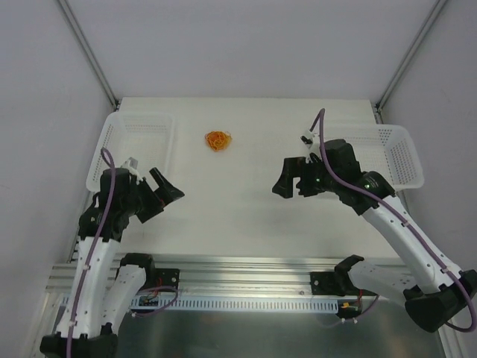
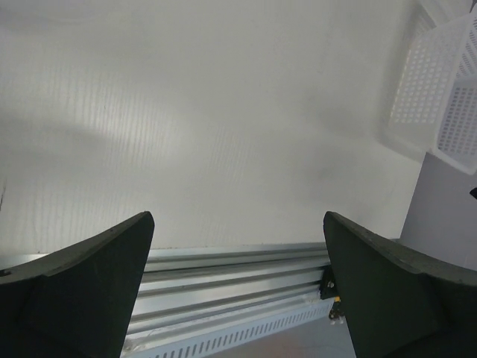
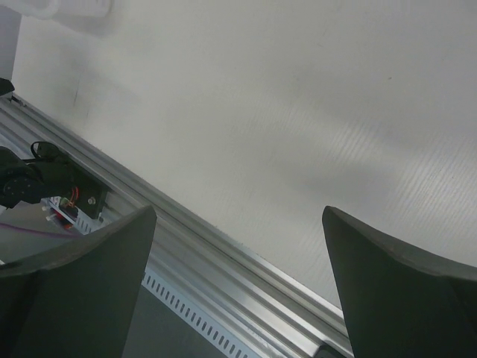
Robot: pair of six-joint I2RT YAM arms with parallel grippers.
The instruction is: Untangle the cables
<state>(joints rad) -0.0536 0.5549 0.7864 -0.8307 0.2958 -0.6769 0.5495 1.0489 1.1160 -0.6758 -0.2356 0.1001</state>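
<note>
Seeing cables point(image 1: 219, 140) bunched at twelve o'clock; finding left gripper point(image 1: 170, 205) at eight, right gripper point(image 1: 288, 192) at three, both spread, empty.

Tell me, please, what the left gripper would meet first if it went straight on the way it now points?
Probably the table top: the open left gripper faces nothing else, though depth is unclear.

- Top external: sits high above and behind the near edge of the table point(image 1: 246, 216), looks down on all of it from afar.
- Left wrist: hangs low, looks out between its own fingers point(image 2: 82, 298) across the table, the rail point(image 2: 238, 265) and a basket point(image 2: 440, 97).
- Right wrist: hangs low, tilted, faces the same table and rail.
- Shares table and rail across all three.
</note>
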